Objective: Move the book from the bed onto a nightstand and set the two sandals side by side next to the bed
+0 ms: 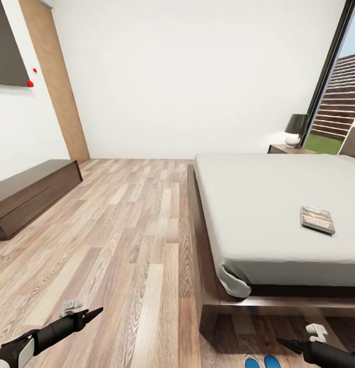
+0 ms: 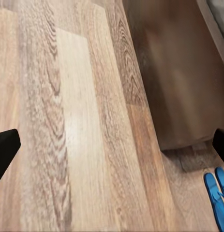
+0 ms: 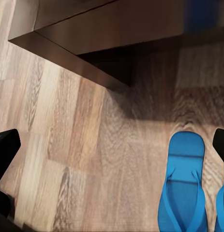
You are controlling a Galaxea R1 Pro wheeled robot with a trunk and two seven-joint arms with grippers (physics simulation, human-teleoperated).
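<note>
The book [image 1: 318,219] lies flat on the light-grey mattress of the bed [image 1: 269,204], near its right side. Beyond the bed's far corner stands a dark nightstand [image 1: 289,149]. Two blue sandals [image 1: 263,362] lie together on the floor beside the bed's near long side. In the right wrist view one sandal [image 3: 184,191] lies mostly in view and the other [image 3: 222,210] is cut by the edge. The pair [image 2: 216,195] also appears beside the bed frame in the left wrist view. My left gripper [image 1: 94,313] hovers open over bare floor. My right gripper [image 1: 286,343] hangs open just right of the sandals.
A lamp [image 1: 295,130] with a dark shade stands on the nightstand. A long low dark cabinet [image 1: 29,194] runs along the left wall. The dark bed frame corner [image 3: 92,38] juts out near the sandals. Wood-plank floor [image 1: 131,230] spreads between cabinet and bed.
</note>
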